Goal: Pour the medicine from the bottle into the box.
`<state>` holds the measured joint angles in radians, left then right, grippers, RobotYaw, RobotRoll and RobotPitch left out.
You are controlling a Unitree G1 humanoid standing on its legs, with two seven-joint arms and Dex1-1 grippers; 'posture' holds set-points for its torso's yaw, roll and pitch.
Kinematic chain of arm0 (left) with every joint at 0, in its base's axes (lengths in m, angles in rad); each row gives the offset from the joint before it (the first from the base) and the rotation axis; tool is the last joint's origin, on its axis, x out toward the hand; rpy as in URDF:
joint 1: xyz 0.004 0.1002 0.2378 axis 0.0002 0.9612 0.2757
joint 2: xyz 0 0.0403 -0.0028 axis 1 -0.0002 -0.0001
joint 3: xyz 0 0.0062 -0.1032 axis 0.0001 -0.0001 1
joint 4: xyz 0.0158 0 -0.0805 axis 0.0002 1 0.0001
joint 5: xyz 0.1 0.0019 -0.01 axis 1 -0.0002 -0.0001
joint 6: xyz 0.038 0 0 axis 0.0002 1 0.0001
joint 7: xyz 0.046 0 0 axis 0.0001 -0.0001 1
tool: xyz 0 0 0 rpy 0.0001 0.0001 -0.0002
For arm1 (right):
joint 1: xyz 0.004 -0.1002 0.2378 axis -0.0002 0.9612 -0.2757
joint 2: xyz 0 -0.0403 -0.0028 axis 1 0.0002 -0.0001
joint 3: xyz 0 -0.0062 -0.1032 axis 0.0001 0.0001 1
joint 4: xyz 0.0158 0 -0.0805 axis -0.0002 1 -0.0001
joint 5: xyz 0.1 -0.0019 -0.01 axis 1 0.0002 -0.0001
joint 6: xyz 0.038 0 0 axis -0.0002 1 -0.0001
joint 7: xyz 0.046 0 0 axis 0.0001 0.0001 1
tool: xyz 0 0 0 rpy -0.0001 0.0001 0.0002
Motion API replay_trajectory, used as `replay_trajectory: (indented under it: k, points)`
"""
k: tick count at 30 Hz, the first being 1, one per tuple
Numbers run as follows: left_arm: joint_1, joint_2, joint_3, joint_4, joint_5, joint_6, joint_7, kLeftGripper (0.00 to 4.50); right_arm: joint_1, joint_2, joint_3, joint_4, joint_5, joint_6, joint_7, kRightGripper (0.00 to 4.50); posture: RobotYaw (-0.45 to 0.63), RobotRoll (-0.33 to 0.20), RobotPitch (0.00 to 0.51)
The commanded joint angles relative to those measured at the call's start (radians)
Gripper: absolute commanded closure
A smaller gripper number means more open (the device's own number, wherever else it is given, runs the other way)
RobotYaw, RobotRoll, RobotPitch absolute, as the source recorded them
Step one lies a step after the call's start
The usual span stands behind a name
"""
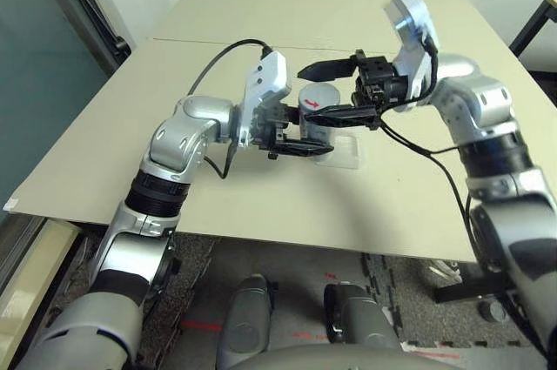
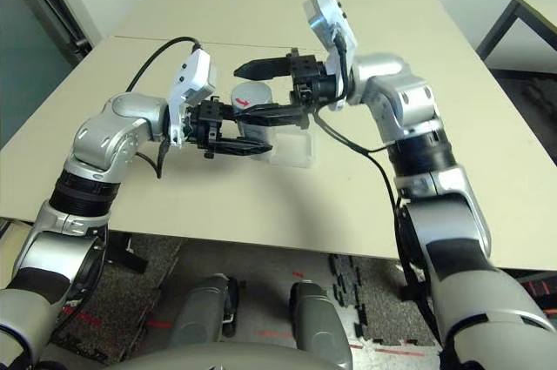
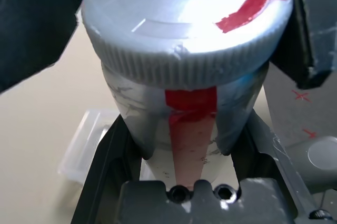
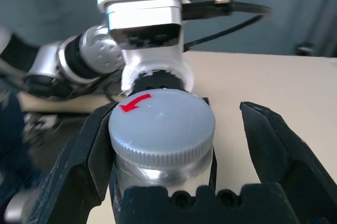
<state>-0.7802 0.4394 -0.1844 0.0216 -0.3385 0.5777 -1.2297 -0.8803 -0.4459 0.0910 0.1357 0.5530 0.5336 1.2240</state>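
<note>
The left gripper (image 1: 300, 131) is clamping the bottle (image 1: 320, 113) upright above the clear box (image 1: 346, 152), mid-bench. The right gripper (image 1: 335, 90), fingers apart, is straddling the grey cap (image 4: 160, 124) from three o'clock; closing and unscrewing looks next.

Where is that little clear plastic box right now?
The shallow clear plastic box lies on the beige table near its middle, just below the silver-grey bottle with the grey cap that the left gripper holds upright.
</note>
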Motion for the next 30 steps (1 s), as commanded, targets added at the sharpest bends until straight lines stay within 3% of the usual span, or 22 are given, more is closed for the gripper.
replay_trajectory:
  k: [1, 18, 30]
  points:
    - [-0.008, -0.003, -0.013, -0.019, -0.029, -0.013, -0.018, 2.00, 0.022, -0.018, -0.049, -0.007, -0.008, 0.019, -0.068, 0.00, 0.09, 0.000, 0.089]
    - [0.103, 0.071, 0.005, -0.084, -0.044, 0.014, 0.012, 2.00, 0.014, -0.136, -0.071, 0.079, -0.035, 0.008, -0.035, 0.00, 0.10, 0.000, 0.091]
    - [0.087, 0.081, 0.019, -0.009, -0.037, -0.020, 0.026, 2.00, 0.091, -0.196, -0.064, -0.076, 0.000, 0.140, -0.026, 0.00, 0.10, 0.000, 0.091]
